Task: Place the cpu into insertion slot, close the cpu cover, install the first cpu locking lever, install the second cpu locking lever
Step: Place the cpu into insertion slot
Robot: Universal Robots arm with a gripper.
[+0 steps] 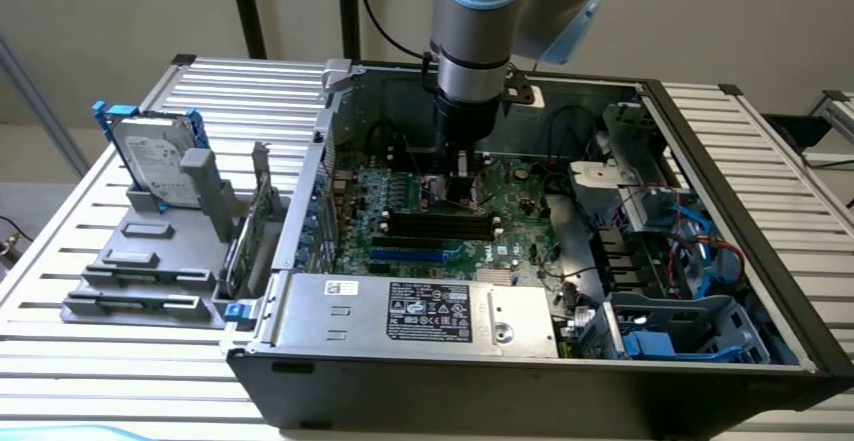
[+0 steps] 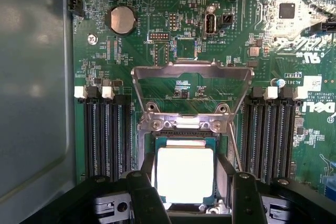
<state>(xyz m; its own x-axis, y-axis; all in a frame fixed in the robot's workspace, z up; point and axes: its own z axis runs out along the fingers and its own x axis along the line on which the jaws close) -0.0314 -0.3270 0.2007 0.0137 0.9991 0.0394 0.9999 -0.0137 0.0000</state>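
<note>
Cpu sits in the insertion slot, cpu cover raised. Claw stands wide astride it, holding its two sides.

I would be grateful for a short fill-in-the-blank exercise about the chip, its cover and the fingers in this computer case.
1. The silvery chip lies in its ___.
2. The metal cover above it is swung ___, not shut.
3. The gripper has its fingers ___, one on each side of the chip.
4. The hard drive stands outside the case, on the exterior view's ___.

Missing words: socket; open; gripping; left.
</note>
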